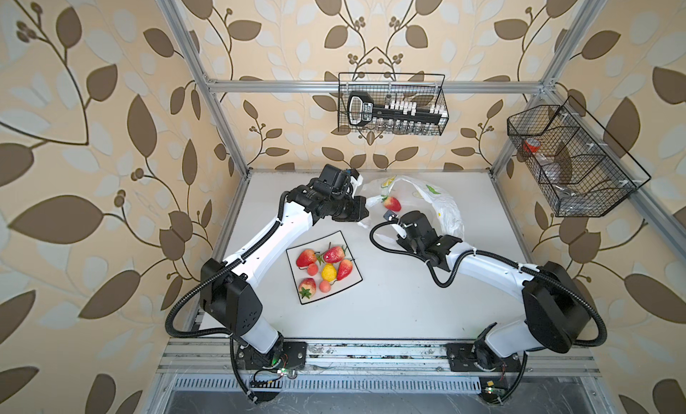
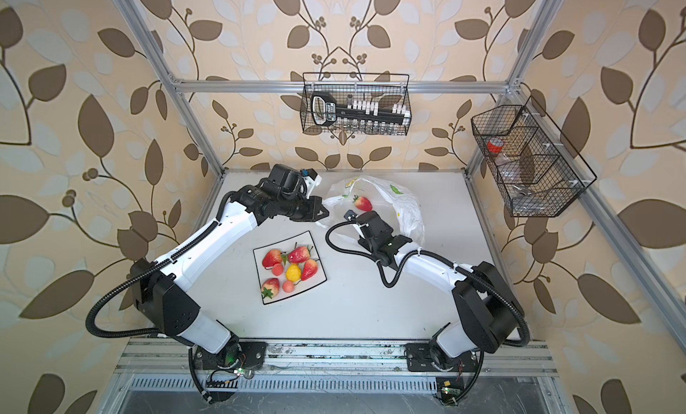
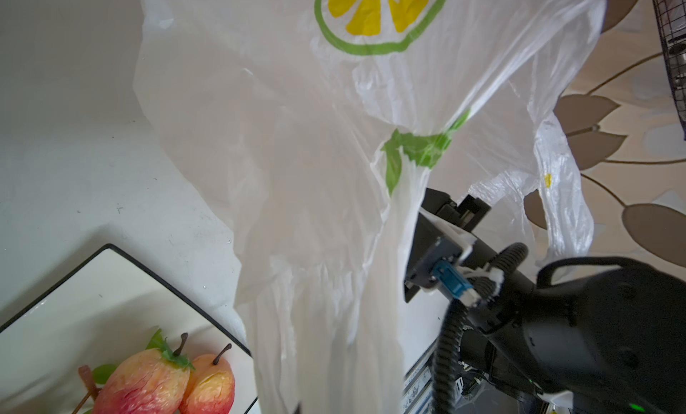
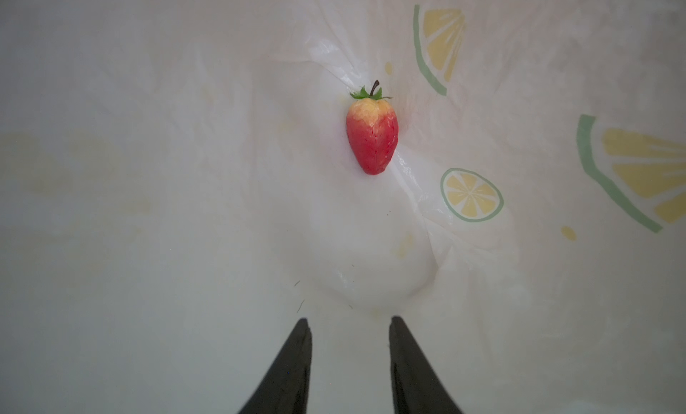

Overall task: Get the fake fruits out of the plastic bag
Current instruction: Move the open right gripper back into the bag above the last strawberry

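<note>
Beyond the plate, toward the back wall and a little to its right in both top views, we see the plastic bag lying crumpled on the white table, its mouth gaping toward the plate. One loose strawberry lies inside that mouth on the bag's lower sheet, well apart from the plate and farther back than its far corner. Through our right wrist camera we see the loose strawberry whole: red, pale yellow at the shoulder, green cap and short dark stem, resting on the film among printed lemon slices. Just past the plate's far edge our left gripper is clamped tight on the bag's rim, and our left wrist camera shows the film drawn into taut folds, with a green leaf printed on it. From the plate's far right side our right gripper points into the bag; its two dark fingers stand a narrow way apart with nothing between them, short of the loose strawberry and not touching it. On the plate itself we count four plated strawberries, a yellow pear and two small round fruits, orange-pink, packed close together, several touching. The plate lies flat on the table
</note>
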Available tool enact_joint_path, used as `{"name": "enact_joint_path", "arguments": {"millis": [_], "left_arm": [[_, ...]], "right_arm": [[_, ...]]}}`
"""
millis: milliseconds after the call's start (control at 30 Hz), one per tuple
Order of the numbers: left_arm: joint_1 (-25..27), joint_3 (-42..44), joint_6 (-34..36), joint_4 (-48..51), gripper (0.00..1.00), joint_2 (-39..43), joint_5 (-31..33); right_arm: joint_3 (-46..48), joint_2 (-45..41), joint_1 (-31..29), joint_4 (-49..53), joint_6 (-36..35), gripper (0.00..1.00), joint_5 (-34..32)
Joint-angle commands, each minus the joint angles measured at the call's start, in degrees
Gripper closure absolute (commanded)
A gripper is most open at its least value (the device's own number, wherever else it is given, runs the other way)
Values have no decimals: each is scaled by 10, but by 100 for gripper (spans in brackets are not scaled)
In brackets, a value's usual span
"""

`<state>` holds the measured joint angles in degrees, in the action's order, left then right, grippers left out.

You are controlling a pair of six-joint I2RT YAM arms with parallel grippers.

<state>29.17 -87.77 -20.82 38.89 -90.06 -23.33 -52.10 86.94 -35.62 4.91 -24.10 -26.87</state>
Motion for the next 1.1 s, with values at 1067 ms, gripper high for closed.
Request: {"name": "enact_joint_path", "arguments": {"millis": [1067], "left_arm": [[11,51,28,-6,100,44,-35]], "right_arm": [[-212,189,99,76,738,30,169]]}}
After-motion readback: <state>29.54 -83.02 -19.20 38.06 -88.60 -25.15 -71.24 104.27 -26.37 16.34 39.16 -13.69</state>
